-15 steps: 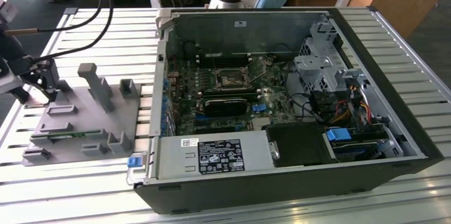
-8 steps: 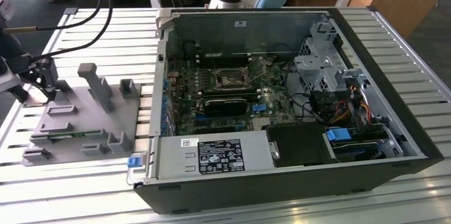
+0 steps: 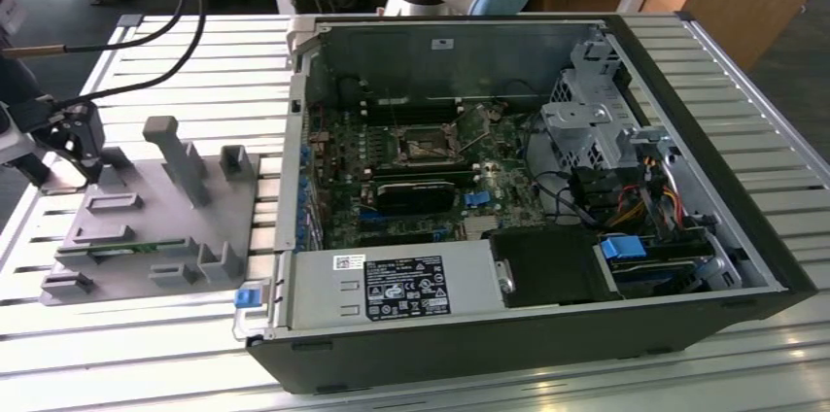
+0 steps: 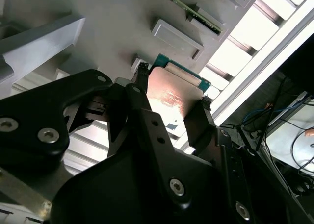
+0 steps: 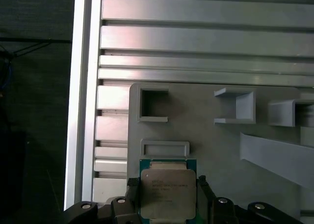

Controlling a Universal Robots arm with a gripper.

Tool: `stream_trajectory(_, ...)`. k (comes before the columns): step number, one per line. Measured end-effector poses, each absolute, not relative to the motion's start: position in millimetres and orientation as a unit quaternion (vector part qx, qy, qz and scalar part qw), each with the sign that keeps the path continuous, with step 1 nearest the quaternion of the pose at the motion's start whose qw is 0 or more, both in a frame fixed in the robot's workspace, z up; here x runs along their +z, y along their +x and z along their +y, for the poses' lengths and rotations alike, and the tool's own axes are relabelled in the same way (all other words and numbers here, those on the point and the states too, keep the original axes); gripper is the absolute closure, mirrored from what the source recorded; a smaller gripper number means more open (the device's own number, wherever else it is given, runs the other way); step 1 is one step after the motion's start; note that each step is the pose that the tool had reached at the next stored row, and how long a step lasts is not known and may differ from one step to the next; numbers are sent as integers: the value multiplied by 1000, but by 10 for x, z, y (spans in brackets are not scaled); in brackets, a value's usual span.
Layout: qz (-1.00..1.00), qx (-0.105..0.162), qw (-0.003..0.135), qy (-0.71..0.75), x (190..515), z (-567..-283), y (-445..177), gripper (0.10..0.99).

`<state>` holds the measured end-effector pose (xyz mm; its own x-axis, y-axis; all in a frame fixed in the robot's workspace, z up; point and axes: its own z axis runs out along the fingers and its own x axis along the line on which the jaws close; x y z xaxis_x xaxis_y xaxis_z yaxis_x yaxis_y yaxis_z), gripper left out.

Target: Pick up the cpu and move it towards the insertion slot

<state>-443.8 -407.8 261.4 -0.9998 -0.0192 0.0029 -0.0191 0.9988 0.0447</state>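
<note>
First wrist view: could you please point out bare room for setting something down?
Free: slatted aluminium table beyond the grey plastic fixture; fixture's flat stretch between square pocket and open bracket. Crowded: around the black gripper clamping the silver-topped square cpu.

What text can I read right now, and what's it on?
The cpu, gripped by the gripper: faint print lines on its metal top, too small to read.
Power supply label: dense print and symbols, too small to read.
White sticker on the case wall: too small to read.
No text is legible enough to quote.
</note>
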Motion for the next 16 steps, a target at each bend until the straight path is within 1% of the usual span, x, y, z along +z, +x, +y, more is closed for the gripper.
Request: stream_trajectory(16,-1000,-22,2,10,2703,-4078,-4438,545)
